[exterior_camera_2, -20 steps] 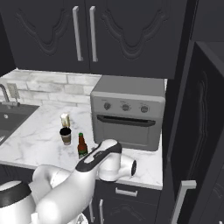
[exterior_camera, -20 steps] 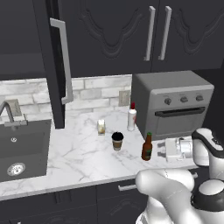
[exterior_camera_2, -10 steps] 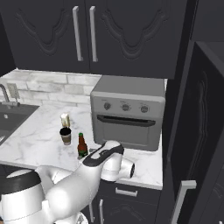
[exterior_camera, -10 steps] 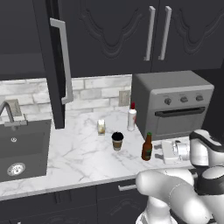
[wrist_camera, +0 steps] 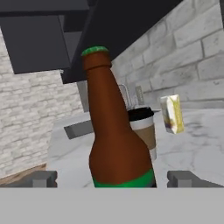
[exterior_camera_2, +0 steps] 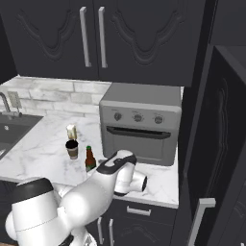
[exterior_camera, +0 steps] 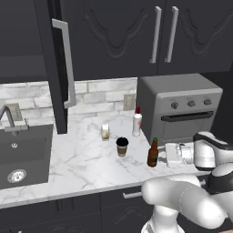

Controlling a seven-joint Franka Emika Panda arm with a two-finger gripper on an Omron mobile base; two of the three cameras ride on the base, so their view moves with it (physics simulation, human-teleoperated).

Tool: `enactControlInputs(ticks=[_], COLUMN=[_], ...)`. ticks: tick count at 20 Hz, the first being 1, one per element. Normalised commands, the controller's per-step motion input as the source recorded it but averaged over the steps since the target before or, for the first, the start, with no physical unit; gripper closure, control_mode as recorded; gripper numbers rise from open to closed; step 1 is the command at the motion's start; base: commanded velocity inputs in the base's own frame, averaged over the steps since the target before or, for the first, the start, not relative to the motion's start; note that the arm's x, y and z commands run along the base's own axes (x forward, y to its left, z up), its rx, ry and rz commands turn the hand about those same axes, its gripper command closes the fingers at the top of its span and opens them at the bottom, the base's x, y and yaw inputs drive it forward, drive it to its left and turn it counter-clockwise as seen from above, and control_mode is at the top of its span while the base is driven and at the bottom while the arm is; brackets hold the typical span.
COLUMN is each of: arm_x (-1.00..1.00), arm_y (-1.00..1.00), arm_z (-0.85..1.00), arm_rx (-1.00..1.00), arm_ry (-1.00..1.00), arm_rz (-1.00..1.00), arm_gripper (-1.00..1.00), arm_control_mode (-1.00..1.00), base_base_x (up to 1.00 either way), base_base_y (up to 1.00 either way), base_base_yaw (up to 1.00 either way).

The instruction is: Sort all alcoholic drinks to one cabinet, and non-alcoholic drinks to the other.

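A brown beer bottle stands near the counter's front edge and looms close in the hand view. My gripper is level with its lower body, open, one fingertip on each side and clear of the glass. Behind the bottle stands a black-lidded paper cup. A pale carton sits further back. The white bottle with a red cap stands beside the toaster oven. The tall cabinet door with its long bar handle hangs open.
A grey toaster oven sits just behind my hand. A sink with a faucet lies at the counter's left end. At the right, a thick dark door with a short silver handle stands open. Carved upper doors are closed.
My hand has slid a little left along the counter front toward the beer bottle. The jaws have stayed wide apart, and the drinks have not moved.
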Motion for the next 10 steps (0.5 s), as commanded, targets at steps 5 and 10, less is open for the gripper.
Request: enactControlInputs(ticks=[5, 10], arm_x=[0.01, 0.00], arm_y=[0.18, 0.24], arm_z=[-0.02, 0.00], arm_rx=[0.00, 0.00], arm_ry=[0.00, -0.02], arm_rz=[0.01, 0.03], arm_gripper=[-1.00, -1.00], arm_control_mode=[-1.00, -1.00], base_base_x=[0.00, 0.00], base_base_y=[0.00, 0.00], base_base_yaw=[0.00, 0.00])
